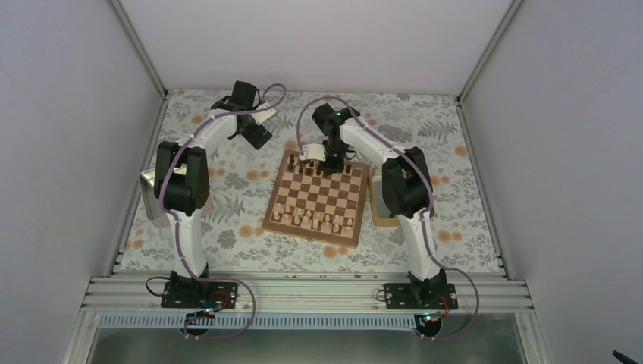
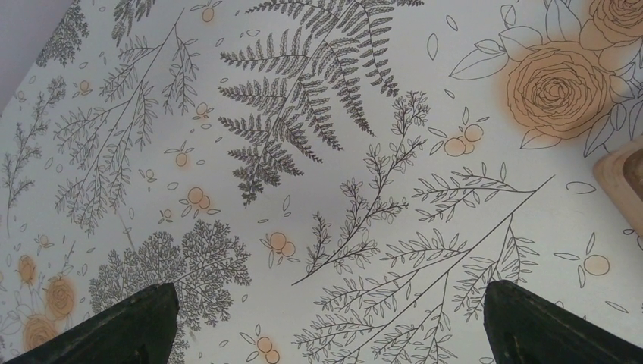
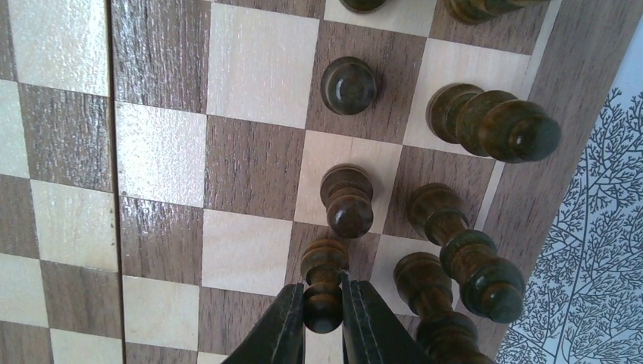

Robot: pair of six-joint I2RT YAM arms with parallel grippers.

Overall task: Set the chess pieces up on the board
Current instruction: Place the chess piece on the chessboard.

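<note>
The wooden chessboard (image 1: 322, 199) lies in the middle of the table. Dark brown chess pieces (image 1: 311, 168) stand along its far rows; pale pieces fill its near rows. My right gripper (image 1: 330, 161) is over the far edge of the board. In the right wrist view my right gripper (image 3: 324, 307) is slightly open around the head of a dark pawn (image 3: 324, 280) that stands on a dark square. Other dark pieces (image 3: 462, 254) stand close to its right, and a dark pawn (image 3: 346, 199) stands just beyond it. My left gripper (image 2: 322, 322) is open and empty above the flowered cloth, left of the board.
A tan-rimmed tray (image 1: 377, 205) lies against the board's right side, partly under my right arm. A wooden corner (image 2: 623, 178) shows at the right edge of the left wrist view. A grey object (image 1: 149, 189) sits at the table's left edge.
</note>
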